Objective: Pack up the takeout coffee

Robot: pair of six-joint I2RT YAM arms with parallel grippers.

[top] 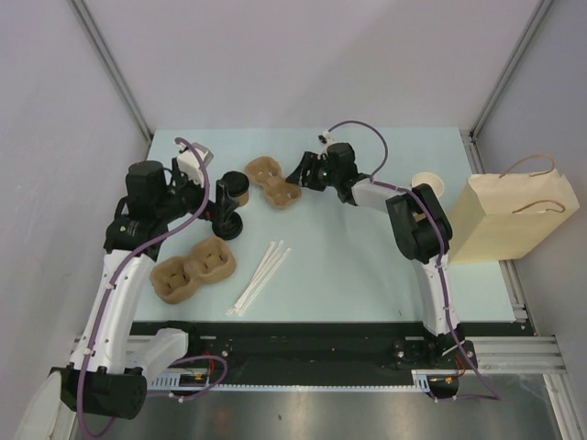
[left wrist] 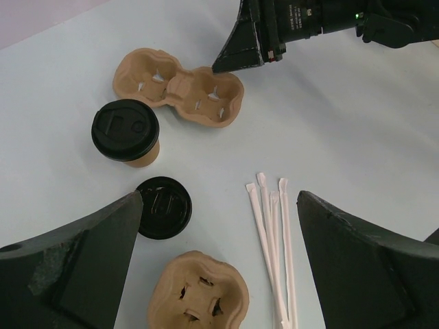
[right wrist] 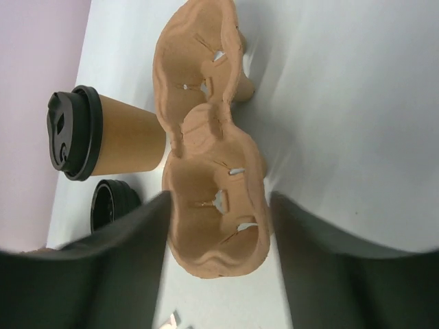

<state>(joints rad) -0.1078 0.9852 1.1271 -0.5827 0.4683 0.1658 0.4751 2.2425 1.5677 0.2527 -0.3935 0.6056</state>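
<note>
- The coffee (left wrist: 125, 130) stands upright on the table, lid on, just beside the far carrier (left wrist: 180, 88) and near a loose lid (left wrist: 163, 207).
- The left gripper (left wrist: 219, 199) hangs above with jaws wide and nothing held. Since the loose lid lies nearer its fingers than the cup, it could close on the wrong thing.
- A hard squeeze might crush the paper cup or pop its lid, and a glancing finger might tip it.
- The right gripper (right wrist: 219, 199) has its jaws spread on either side of the far carrier's end. I cannot tell whether they touch it. A shove there could knock the cup.
- Both pockets of the far carrier and of the near carrier (left wrist: 199, 291) are empty.
- The bag (top: 514, 215) sits well apart at the right, and its inside is probably hidden from every view.
</note>
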